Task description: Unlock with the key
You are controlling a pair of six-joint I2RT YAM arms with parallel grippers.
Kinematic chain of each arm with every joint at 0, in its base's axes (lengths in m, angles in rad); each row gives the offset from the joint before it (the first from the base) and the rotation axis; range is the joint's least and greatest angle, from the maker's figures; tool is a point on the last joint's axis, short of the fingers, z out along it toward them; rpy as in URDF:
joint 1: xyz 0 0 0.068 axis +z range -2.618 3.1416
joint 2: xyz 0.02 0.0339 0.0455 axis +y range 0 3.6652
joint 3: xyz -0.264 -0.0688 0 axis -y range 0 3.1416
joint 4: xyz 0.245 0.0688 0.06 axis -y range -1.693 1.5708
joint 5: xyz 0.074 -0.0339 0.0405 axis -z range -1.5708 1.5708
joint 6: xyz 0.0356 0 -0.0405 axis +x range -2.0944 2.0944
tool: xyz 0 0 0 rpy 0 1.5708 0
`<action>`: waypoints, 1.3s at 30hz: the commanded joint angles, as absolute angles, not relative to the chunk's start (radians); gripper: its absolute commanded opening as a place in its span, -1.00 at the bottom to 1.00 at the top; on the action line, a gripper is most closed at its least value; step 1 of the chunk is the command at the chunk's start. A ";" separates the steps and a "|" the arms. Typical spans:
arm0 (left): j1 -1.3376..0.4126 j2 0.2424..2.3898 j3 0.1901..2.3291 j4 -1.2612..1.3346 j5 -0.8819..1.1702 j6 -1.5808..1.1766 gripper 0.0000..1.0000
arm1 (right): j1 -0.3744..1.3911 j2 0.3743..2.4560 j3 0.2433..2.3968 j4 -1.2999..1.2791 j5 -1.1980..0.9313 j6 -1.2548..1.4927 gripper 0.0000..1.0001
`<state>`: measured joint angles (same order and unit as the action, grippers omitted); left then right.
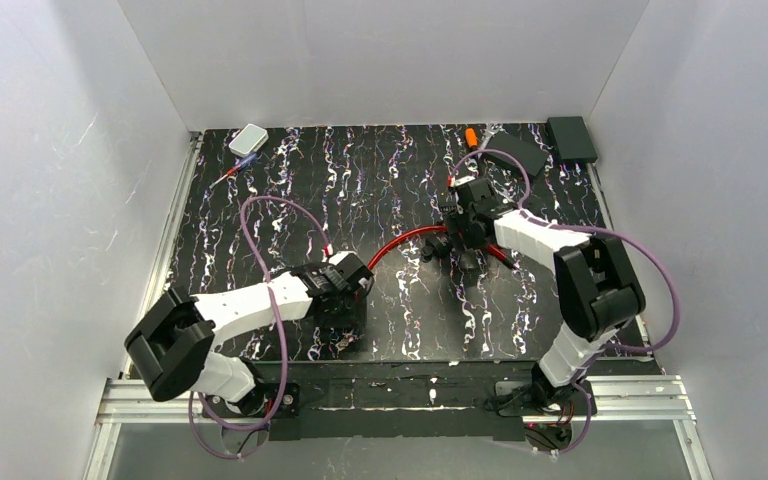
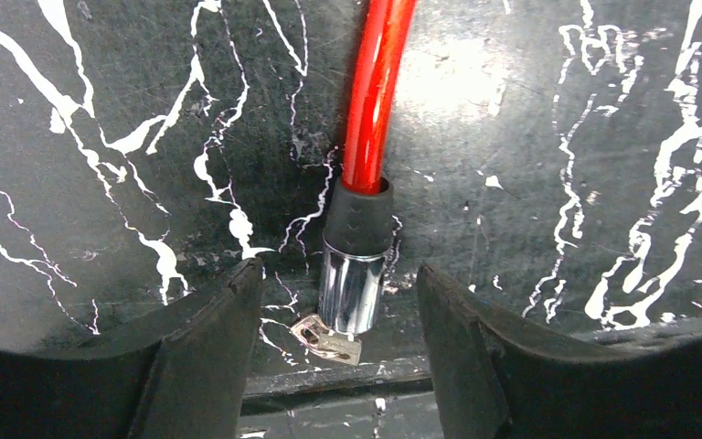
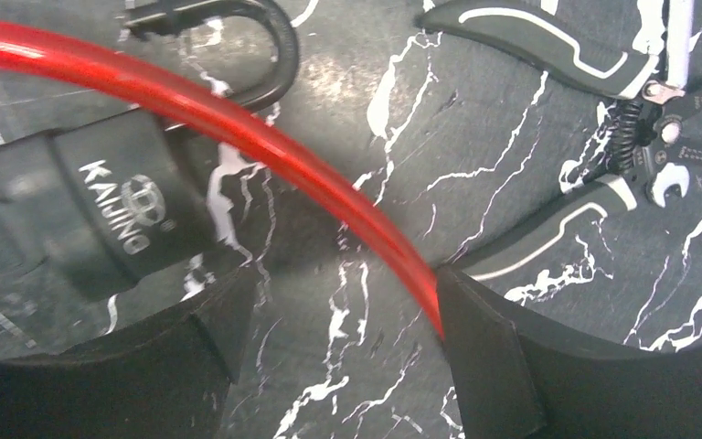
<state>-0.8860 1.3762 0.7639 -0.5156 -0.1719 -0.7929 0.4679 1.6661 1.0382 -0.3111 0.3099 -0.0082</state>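
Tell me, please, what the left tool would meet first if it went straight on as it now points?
Probably the red cable's chrome end, lying between the left tool's open jaws; depth is unclear.

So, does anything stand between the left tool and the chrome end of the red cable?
Nothing visible. The chrome end lies in the open gap of the left tool; a small metal piece lies at its tip.

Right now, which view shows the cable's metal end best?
Left wrist view: the metal end fills the centre, sharp. The top view mostly hides it under the left gripper; the right wrist view shows only red cable.
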 commanded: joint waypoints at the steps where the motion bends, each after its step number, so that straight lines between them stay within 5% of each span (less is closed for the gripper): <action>1: -0.901 1.415 0.797 -0.545 -0.249 -0.796 0.15 | 0.405 1.740 1.099 -0.273 0.237 -0.071 0.58; 8: -0.906 1.509 0.810 -0.513 -0.250 -0.791 -0.36 | 0.344 1.852 1.165 -0.313 0.072 -0.081 0.42; 14: -0.906 1.527 0.820 -0.512 -0.260 -0.777 -1.00 | 0.333 1.891 1.189 -0.363 0.012 -0.068 -0.26; 17: -0.906 1.517 0.823 -0.517 -0.277 -0.768 -1.00 | 0.334 1.889 1.186 -0.373 0.007 -0.064 -0.75; 19: -0.905 1.511 0.830 -0.531 -0.296 -0.766 -1.00 | 0.334 1.884 1.190 -0.385 0.008 -0.060 -0.91; 39: -0.821 1.202 0.872 -0.797 -0.527 -0.677 -1.00 | 0.426 1.414 0.995 -0.390 -0.087 0.182 -0.97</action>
